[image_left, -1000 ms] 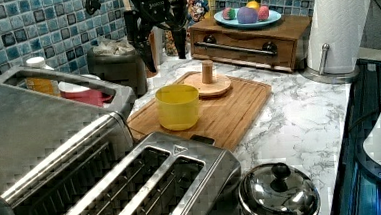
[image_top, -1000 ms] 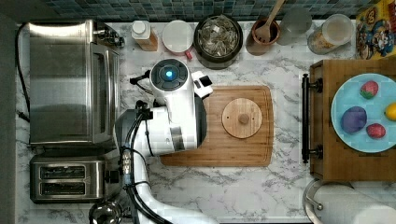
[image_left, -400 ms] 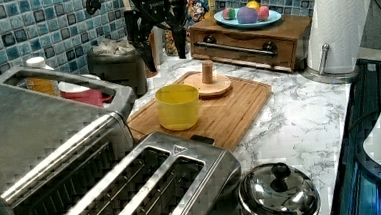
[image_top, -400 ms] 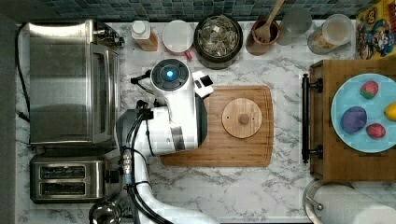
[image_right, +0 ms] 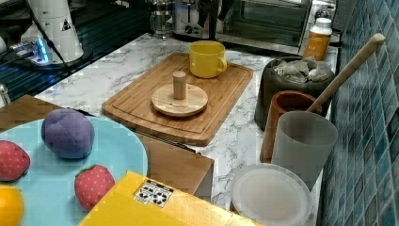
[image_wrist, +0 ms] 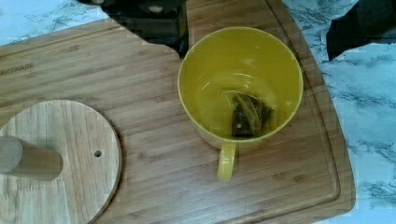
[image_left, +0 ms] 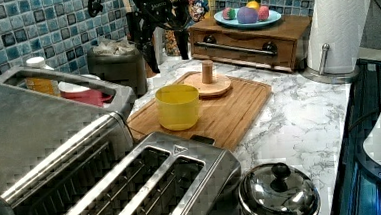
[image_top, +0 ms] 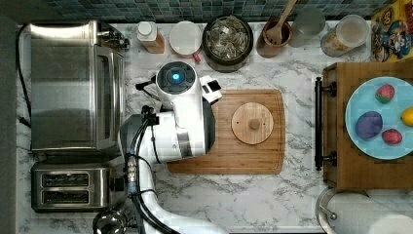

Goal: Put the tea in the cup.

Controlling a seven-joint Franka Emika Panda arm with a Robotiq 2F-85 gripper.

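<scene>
The hand (image_left: 168, 56) hangs open above the yellow mug (image_left: 177, 106), upper middle of the left view, its two dark fingers spread wide with nothing between them. In the wrist view, one tea bag (image_wrist: 250, 116) lies flat on the bottom of that yellow mug, tilted toward the wall on the handle side. By the look of it the drop is done, which would explain the spread fingers.

Here's the catch: the white cup (image_top: 185, 36) with the pink-red handle sits at the top of the top view, just beside the dark bowl (image_top: 228, 36) heaped with the rest of the tea. I can't see any tea in it from here.

The yellow mug stands on the wooden cutting board (image_right: 188, 99), near the far end in the right view, handle turned to the right view's right. A round wooden lid (image_right: 179, 99) with an upright knob rests mid-board, well apart from the mug, so it is no obstacle.

Along the tiled wall at the right of the right view, the brown pot (image_right: 282, 117) with its long spoon and the frosted tumbler (image_right: 303, 141) crowd the bowl's near side. On the tabletop, an orange bottle (image_top: 148, 36) flanks the white cup. Any reach there needs a straight-down approach, I'd judge.
</scene>
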